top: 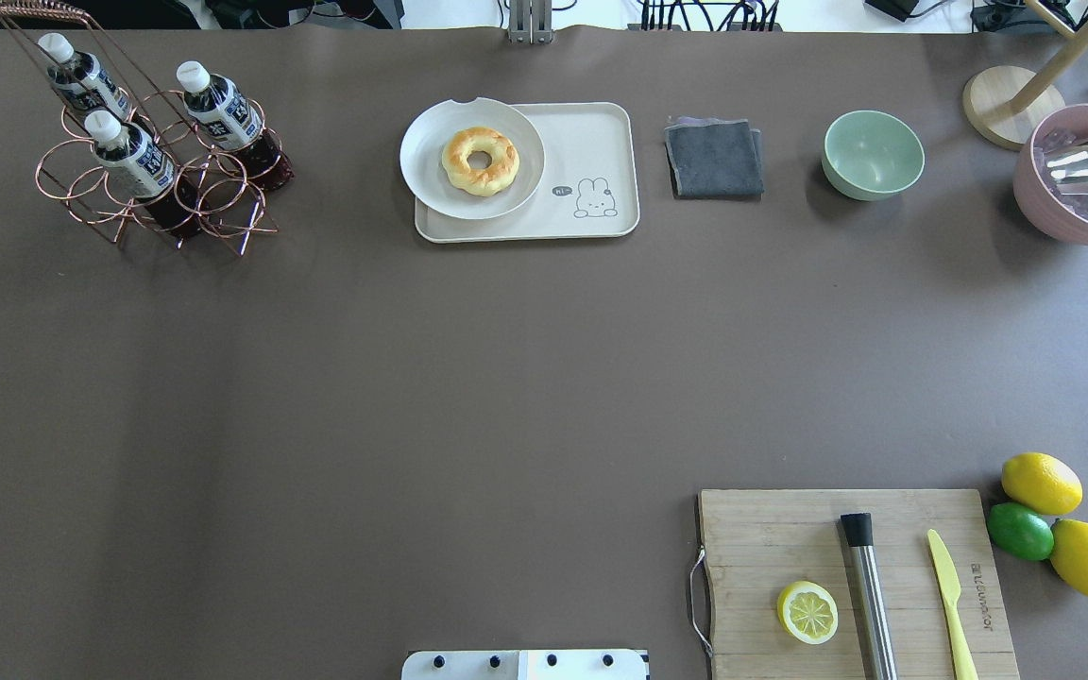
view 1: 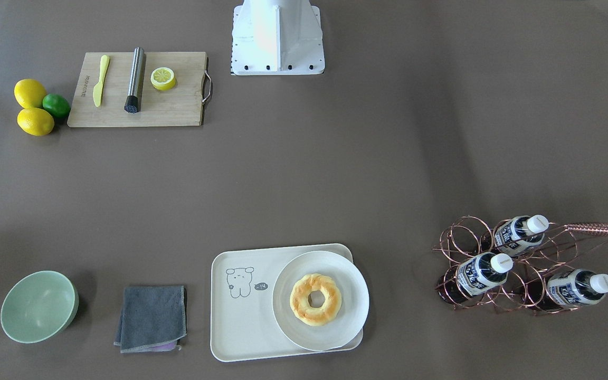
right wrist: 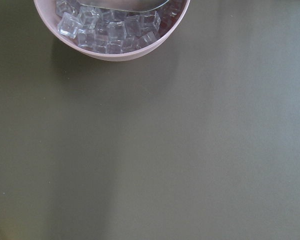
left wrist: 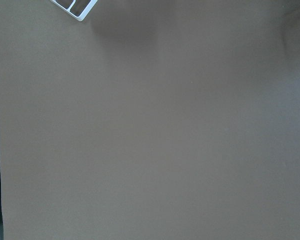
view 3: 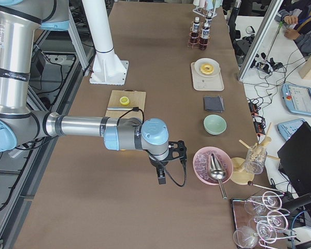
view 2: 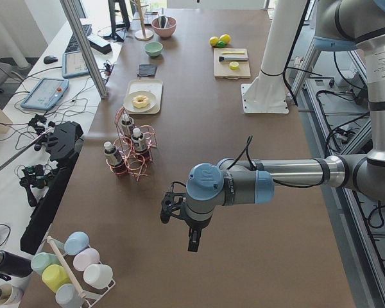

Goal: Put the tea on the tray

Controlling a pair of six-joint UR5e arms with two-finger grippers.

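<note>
Three alike tea bottles with white caps and dark-blue-and-white labels lean in a copper wire rack. They also show in the overhead view and the exterior left view. The cream tray with a cartoon drawing carries a round white plate with a donut. The tray also shows in the overhead view. My left gripper hangs over bare table, well apart from the rack. My right gripper hangs near the pink ice bowl. I cannot tell whether either is open or shut.
A grey cloth and a green bowl lie beside the tray. A wooden cutting board holds a yellow knife, a metal muddler and a lemon half, with two lemons and a lime beside it. A pink bowl of ice stands at the right end.
</note>
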